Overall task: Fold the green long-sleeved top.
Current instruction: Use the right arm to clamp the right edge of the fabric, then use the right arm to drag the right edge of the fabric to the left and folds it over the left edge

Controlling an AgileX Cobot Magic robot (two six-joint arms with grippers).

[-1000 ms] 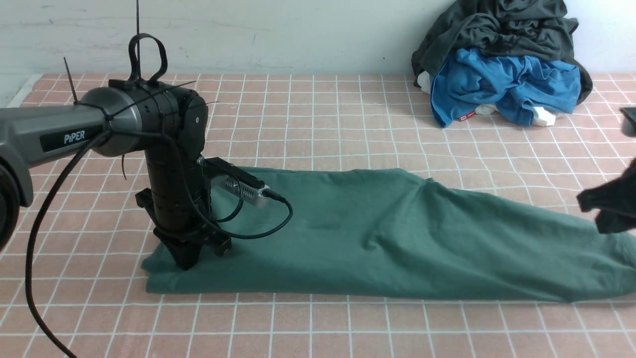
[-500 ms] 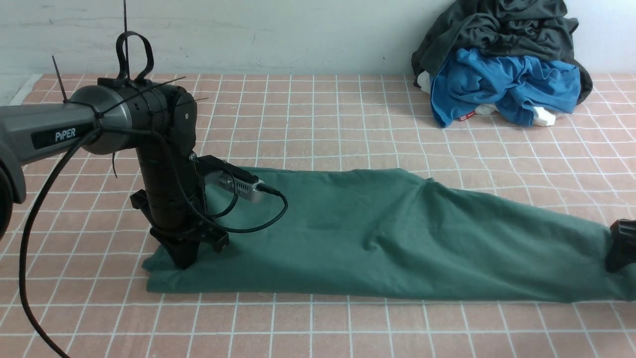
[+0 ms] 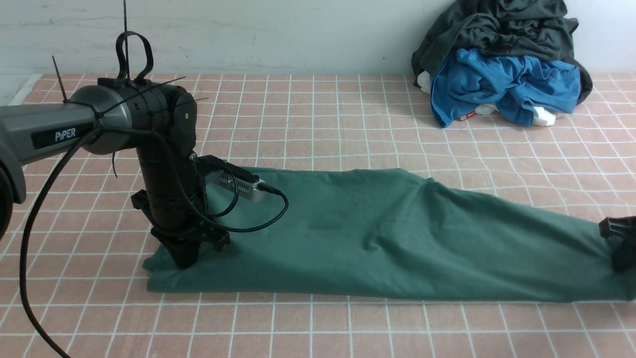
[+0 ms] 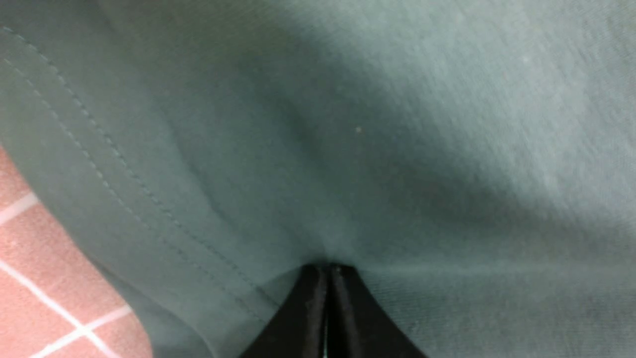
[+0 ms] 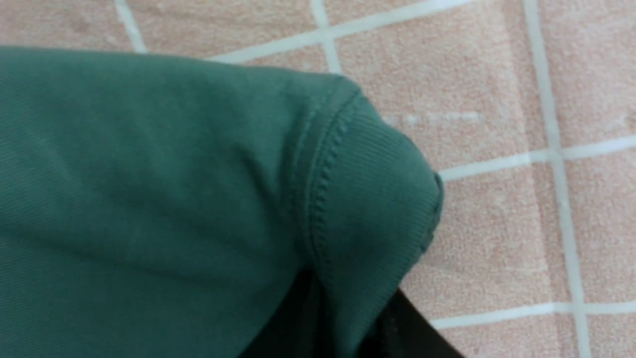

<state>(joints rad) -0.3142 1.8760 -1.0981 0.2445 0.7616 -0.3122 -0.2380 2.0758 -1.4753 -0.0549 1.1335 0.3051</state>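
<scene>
A pink checked cloth (image 3: 318, 124) carries the top (image 3: 387, 233), stretched long across its near side, with the left gripper (image 3: 185, 261) shut empty and pressing down on the hem (image 4: 124, 174) end and the right gripper (image 3: 621, 253) pinching a cuff (image 5: 377, 199); that thin pinch could let the fabric slip once lifted.

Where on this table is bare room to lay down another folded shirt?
Bare checked tablecloth lies between the green top and the back wall, left of the clothes pile. A narrower strip runs in front of the top. The far right corner is crowded.
</scene>
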